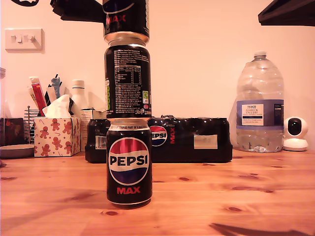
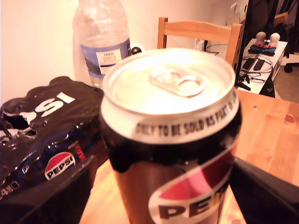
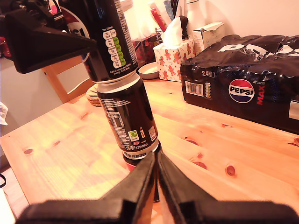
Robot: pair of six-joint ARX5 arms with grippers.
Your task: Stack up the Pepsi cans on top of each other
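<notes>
Three black Pepsi cans stand in one column on the wooden table (image 1: 236, 196). The bottom can (image 1: 129, 164) shows its round logo, while the middle can (image 1: 128, 81) shows its white small print. The top can (image 1: 126, 17) rests on the middle can's rim. My first gripper (image 2: 164, 161) is shut on this top can (image 2: 170, 135), and one of its fingers (image 1: 78, 10) shows beside the can in the exterior view. My second gripper (image 3: 156, 170) is shut on nothing, low in front of the column (image 3: 126, 116) and apart from it.
A shrink-wrapped Pepsi Max multipack (image 1: 189, 140) lies behind the column. A large water bottle (image 1: 260, 105) and a small white camera (image 1: 296, 133) stand at the exterior view's right. A tissue box (image 1: 56, 133) and clutter are at its left. A dark arm part (image 1: 288, 12) hangs at its upper right.
</notes>
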